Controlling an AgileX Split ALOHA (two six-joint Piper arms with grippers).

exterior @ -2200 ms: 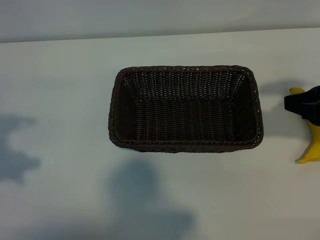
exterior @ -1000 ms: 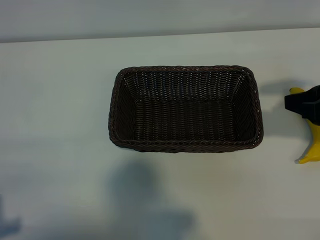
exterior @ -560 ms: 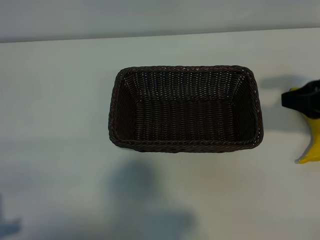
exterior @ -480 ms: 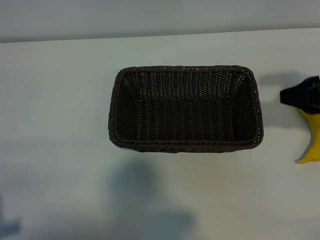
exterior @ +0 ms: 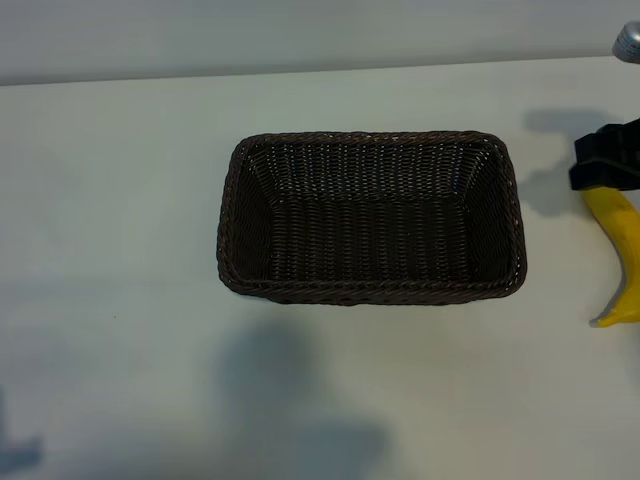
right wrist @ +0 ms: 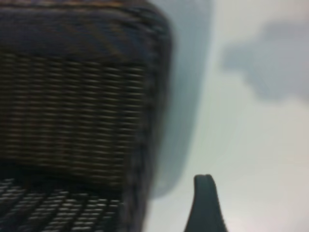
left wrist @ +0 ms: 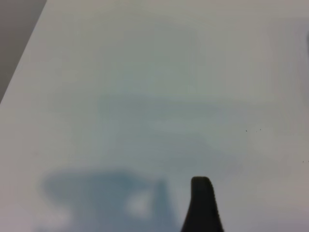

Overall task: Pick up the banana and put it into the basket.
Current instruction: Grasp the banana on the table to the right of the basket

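The dark-brown woven basket (exterior: 226, 215) stands empty in the middle of the white table. At the right edge of the exterior view the yellow banana (exterior: 620, 235) lies flat on the table, curving toward the front. My right gripper (exterior: 607, 158) hovers just past the banana's far end, open, with nothing between its jaws. In the right wrist view one dark fingertip (right wrist: 203, 187) shows beside a corner of the basket (right wrist: 72, 111), and no banana is seen there. The left gripper is out of the exterior view. Its wrist view shows one fingertip (left wrist: 201, 186) over bare table.
The white table (exterior: 120, 200) runs to a far edge against a grey wall. A silvery rounded part (exterior: 628, 42) shows at the top right corner. Arm shadows fall on the table in front of the basket.
My right gripper has moved from over the banana's far end toward the back of the table, uncovering more of the banana. The banana and basket lie where they were.
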